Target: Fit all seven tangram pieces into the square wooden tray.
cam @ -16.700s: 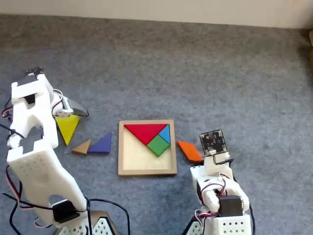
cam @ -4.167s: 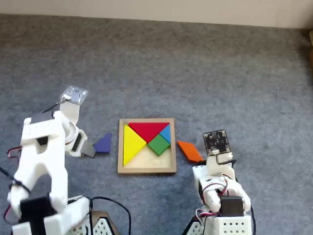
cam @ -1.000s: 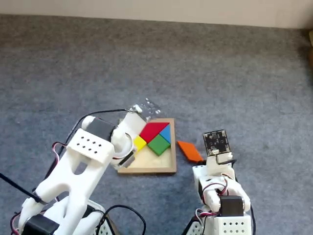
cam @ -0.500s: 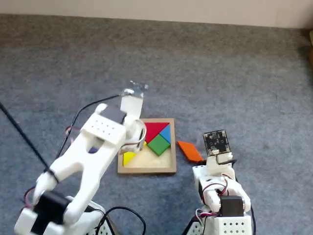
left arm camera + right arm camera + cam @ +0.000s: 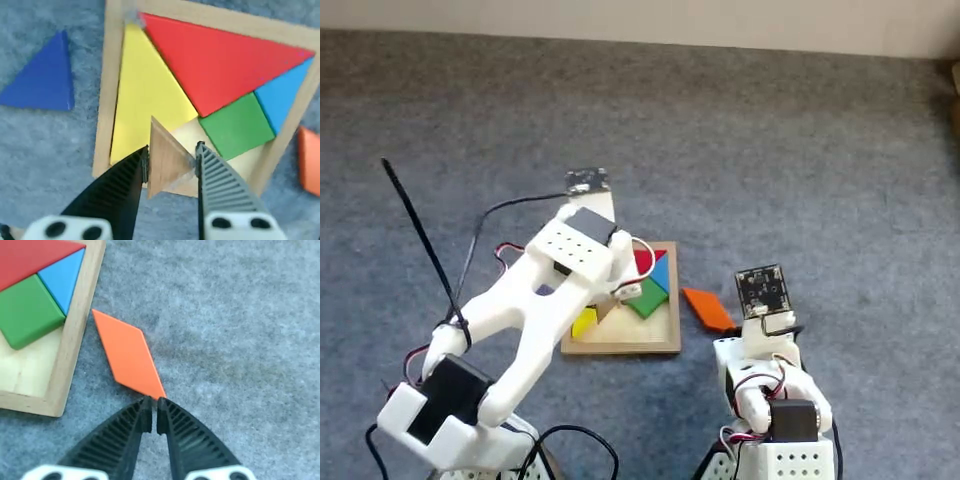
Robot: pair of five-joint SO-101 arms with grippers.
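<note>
Farthest left, a dark blue triangle lies flat on the grey worktop, just outside the left rim of the square wooden tray and not touching it.

Next come my left fingers, closed on a small tan triangle. One finger presses each side of it, and one of its points aims away from me, into the tray. The tan triangle sits over the tray's near part, overlapping the lower edge of the yellow triangle and the bare wood beside it. I cannot tell whether it touches the tray floor.

Four pieces lie flat inside the tray. The yellow triangle runs along the left wall and the big red triangle along the far wall. A green square is tucked under the red triangle's tip, and a light blue triangle sits against the right wall.

Right of the tray, an orange parallelogram lies on the worktop, its far corner close to the tray's right rim.

My right fingers are pressed together with nothing between them. They are low over the worktop, with their tips right at the parallelogram's near corner.

The count is seven pieces: five triangles (dark blue, tan, yellow, red, light blue), one square and one parallelogram. Four are in the tray, two are on the worktop and one is in my grip.
</note>
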